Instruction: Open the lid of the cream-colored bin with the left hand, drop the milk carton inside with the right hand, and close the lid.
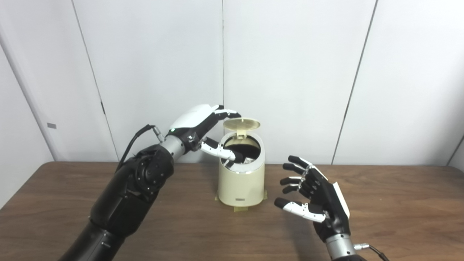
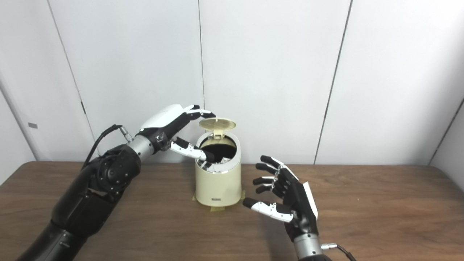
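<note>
Now one bin [image 1: 241, 183], one raised lid [image 1: 241, 123], two empty hands.

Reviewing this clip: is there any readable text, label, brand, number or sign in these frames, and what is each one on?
No text can be read in either view.
Small dark label low on the front of the cream-colored bin: too small and blurred to read.
Small grey plate on the wall panel at far left: no legible characters.
Left hand, right hand and table: no markings visible.
</note>
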Controlling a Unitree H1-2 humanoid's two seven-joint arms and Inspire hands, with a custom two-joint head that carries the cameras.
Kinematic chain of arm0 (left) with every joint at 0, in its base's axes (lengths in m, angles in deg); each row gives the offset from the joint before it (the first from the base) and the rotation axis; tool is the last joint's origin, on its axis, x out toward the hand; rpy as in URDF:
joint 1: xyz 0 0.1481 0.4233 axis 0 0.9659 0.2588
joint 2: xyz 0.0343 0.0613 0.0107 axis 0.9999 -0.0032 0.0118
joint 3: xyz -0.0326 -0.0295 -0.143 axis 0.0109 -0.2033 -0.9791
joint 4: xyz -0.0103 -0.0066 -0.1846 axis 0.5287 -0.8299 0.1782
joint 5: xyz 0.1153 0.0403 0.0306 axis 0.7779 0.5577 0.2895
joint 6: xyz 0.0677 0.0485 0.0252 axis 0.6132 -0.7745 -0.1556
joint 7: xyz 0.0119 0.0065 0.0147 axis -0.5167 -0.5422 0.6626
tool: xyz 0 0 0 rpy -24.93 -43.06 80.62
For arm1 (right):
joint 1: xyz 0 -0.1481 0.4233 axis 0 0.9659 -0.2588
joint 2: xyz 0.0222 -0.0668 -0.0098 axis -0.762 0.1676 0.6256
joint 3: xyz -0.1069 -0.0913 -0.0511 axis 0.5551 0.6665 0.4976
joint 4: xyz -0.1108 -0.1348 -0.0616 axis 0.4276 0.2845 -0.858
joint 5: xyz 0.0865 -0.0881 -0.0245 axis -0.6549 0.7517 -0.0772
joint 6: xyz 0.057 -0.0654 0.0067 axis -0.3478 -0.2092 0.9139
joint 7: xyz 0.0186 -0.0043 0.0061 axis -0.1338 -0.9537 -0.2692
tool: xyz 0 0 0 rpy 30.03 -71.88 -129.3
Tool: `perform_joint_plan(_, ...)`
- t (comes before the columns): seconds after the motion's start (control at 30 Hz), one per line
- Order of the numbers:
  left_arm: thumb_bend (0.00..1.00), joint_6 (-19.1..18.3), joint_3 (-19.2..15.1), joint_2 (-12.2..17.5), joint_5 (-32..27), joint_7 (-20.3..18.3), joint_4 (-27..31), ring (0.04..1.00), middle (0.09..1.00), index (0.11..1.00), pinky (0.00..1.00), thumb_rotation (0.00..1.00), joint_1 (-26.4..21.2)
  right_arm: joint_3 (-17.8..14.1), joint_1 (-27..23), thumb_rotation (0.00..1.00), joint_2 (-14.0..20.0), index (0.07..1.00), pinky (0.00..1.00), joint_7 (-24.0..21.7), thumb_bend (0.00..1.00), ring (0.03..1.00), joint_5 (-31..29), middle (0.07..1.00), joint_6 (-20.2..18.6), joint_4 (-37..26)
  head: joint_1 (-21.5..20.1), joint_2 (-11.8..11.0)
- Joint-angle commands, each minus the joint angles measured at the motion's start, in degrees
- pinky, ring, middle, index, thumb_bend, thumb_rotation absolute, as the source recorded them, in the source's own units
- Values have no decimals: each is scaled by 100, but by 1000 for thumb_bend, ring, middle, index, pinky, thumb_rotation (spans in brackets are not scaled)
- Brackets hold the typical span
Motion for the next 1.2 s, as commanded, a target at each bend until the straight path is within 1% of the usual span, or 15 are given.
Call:
perform_joint_plan(0.0, 931, 100, -69, 125, 52, 27, 223, 1000, 888, 844, 1000, 394, -241, 19, -203, 113, -48, 758, 491, 15, 777, 593, 18, 740, 39, -163, -11, 13)
perform_joint_plan(0.17, 928, 201, -82, 160, -16, -46, 289, 1000, 881, 838, 1000, 378, -188, 31, -213, 124, -65, 757, 491, 9, 785, 593, -19, 738, 15, -170, -25, 20)
perform_joint_plan(0.27, 938, 325, -56, 193, -50, -95, 308, 1000, 872, 838, 1000, 400, -151, 24, -222, 137, -83, 761, 479, 23, 797, 592, -29, 744, -28, -179, -37, 23)
perform_joint_plan(0.4, 933, 517, -31, 211, -48, -159, 361, 1000, 872, 850, 1000, 433, -69, 29, -228, 116, -98, 759, 486, 39, 790, 591, -6, 743, -50, -203, -61, 40)
perform_joint_plan(0.43, 935, 573, -24, 207, -33, -157, 380, 1000, 870, 848, 1000, 422, -37, 32, -230, 115, -96, 759, 489, 52, 790, 592, 23, 744, -68, -211, -61, 40)
perform_joint_plan(0.67, 941, 761, 100, 141, 230, -117, 435, 1000, 850, 846, 1000, 431, 72, 14, -221, 104, -127, 757, 487, 96, 782, 591, 23, 741, -131, -231, -80, 57)
perform_joint_plan(0.8, 949, 786, 160, 109, 364, -114, 482, 1000, 852, 849, 1000, 470, 119, 37, -221, 124, -131, 757, 481, 145, 782, 588, 147, 736, -78, -241, -113, 83)
perform_joint_plan(0.87, 941, 857, 202, 99, 443, -63, 500, 1000, 848, 846, 1000, 446, 164, 42, -221, 117, -147, 756, 481, 169, 777, 585, 184, 730, -65, -243, -121, 87)
perform_joint_plan(0.93, 937, 927, 215, 92, 496, -24, 513, 1000, 841, 839, 1000, 390, 203, 45, -220, 100, -161, 752, 484, 183, 772, 585, 181, 724, -70, -244, -127, 94)
perform_joint_plan(1.07, 940, 1023, 253, 99, 623, -41, 578, 1000, 840, 841, 1000, 382, 317, 35, -220, 84, -194, 745, 488, 152, 777, 585, 65, 728, -130, -259, -147, 115)
perform_joint_plan(1.13, 936, 1113, 302, 127, 764, 3, 574, 1000, 830, 845, 1000, 370, 354, 43, -218, 101, -190, 746, 487, 173, 778, 586, 118, 731, -155, -277, -147, 115)
perform_joint_plan(1.17, 935, 1168, 385, 177, 975, 8, 598, 1000, 828, 846, 1000, 367, 364, 40, -219, 103, -192, 746, 487, 170, 777, 587, 110, 731, -154, -278, -147, 115)
